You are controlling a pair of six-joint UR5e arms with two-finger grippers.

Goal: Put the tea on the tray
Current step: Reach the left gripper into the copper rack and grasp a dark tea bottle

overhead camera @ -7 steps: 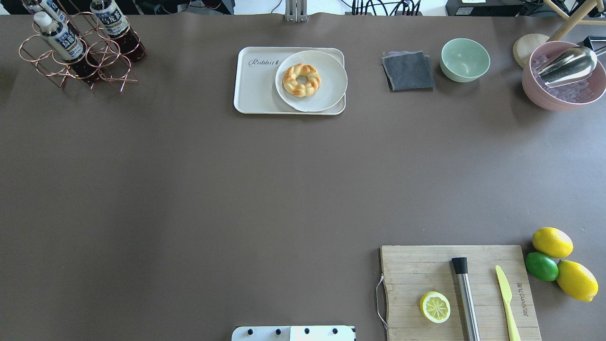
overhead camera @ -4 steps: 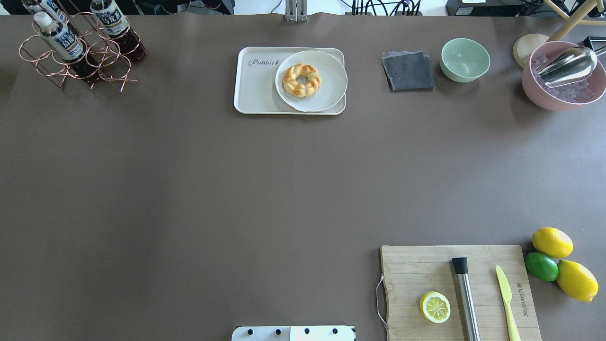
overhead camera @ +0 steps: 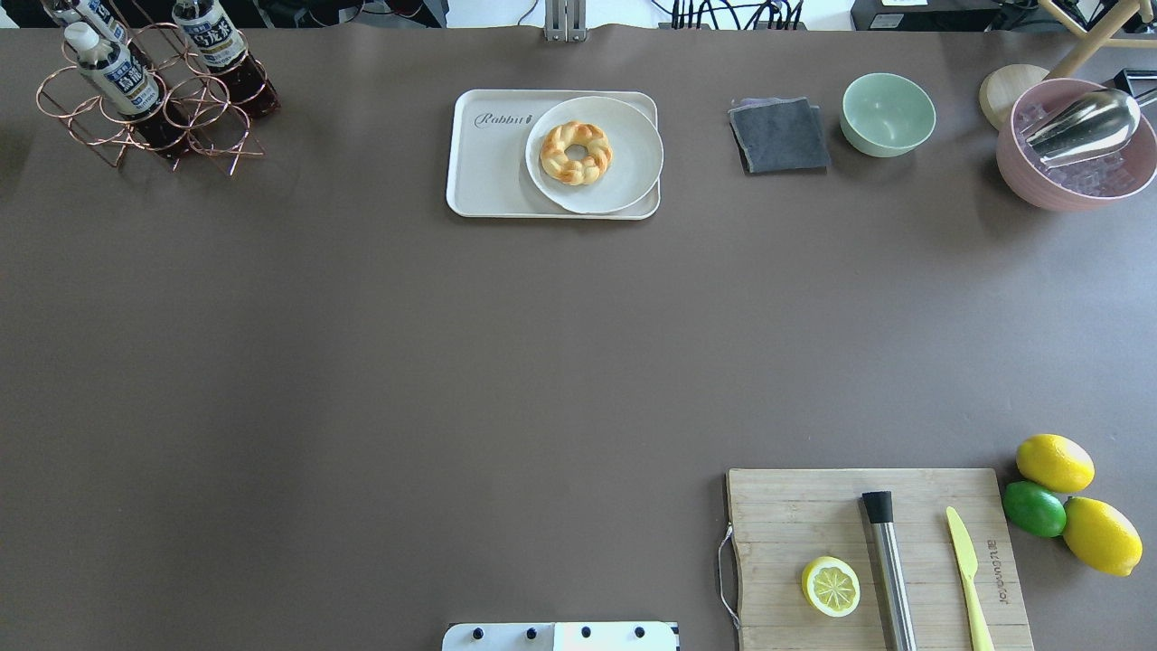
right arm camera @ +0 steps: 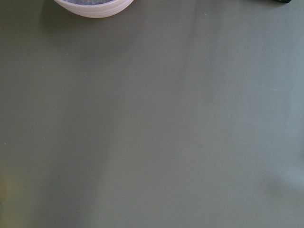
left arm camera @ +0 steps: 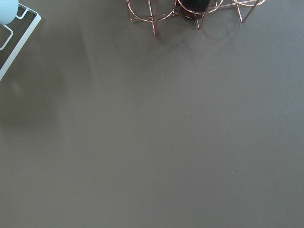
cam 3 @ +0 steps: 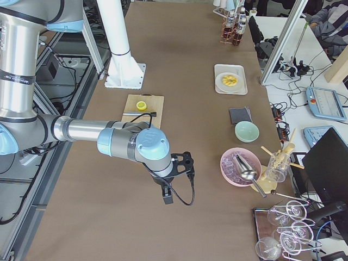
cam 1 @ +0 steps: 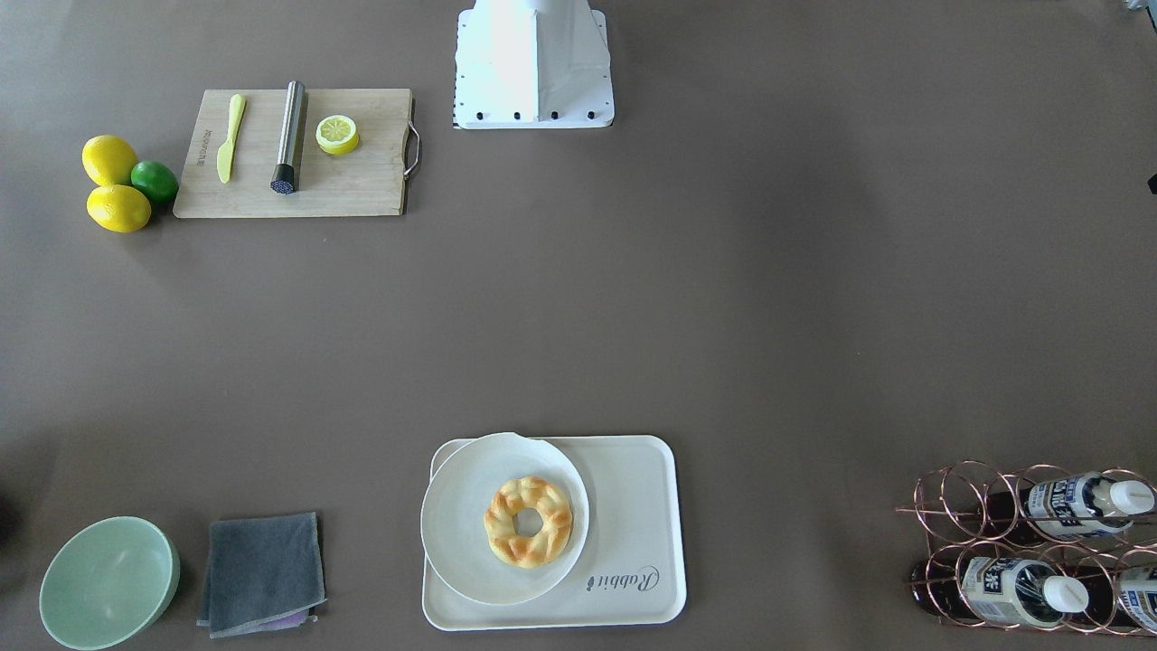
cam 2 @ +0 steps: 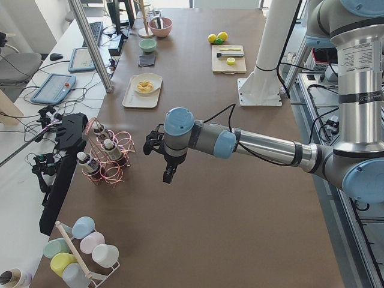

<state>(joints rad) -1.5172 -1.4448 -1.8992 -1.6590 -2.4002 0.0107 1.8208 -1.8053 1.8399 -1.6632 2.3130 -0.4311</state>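
Brown tabletop [overhead camera: 362, 362] runs out from the robot's base. Nearest on the robot's right lies a wooden board [overhead camera: 795, 515] carrying 1 lemon half [overhead camera: 831, 586], a steel muddler [overhead camera: 888, 565] and a yellow knife [overhead camera: 967, 570]. Just beside the board, 2 lemons [overhead camera: 1054, 462] and 1 lime [overhead camera: 1034, 508] touch each other.

The left gripper [cam 2: 170, 174] hangs above the bare tabletop near the copper wire rack [overhead camera: 226, 136], apart from it. The right gripper [cam 3: 167, 194] hangs over bare tabletop near the pink bowl [overhead camera: 1039, 181]. Both show only in the side views, so I cannot tell whether either is released or clenched; nothing is seen in them.

Along the far edge, the tray [overhead camera: 493, 172] sits in the middle, its "Rabbit" script end bare. A round white plate [overhead camera: 633, 154] with a braided doughnut [overhead camera: 576, 153] fills its other end. To the robot's right of it come a folded grey cloth [overhead camera: 779, 136], a green bowl [overhead camera: 888, 113] and the pink bowl, which holds a metal scoop [overhead camera: 1085, 125].

In the far left corner, well apart from the tray, 3 tea bottles [overhead camera: 113, 68] stand in the rack's rings, white caps on.
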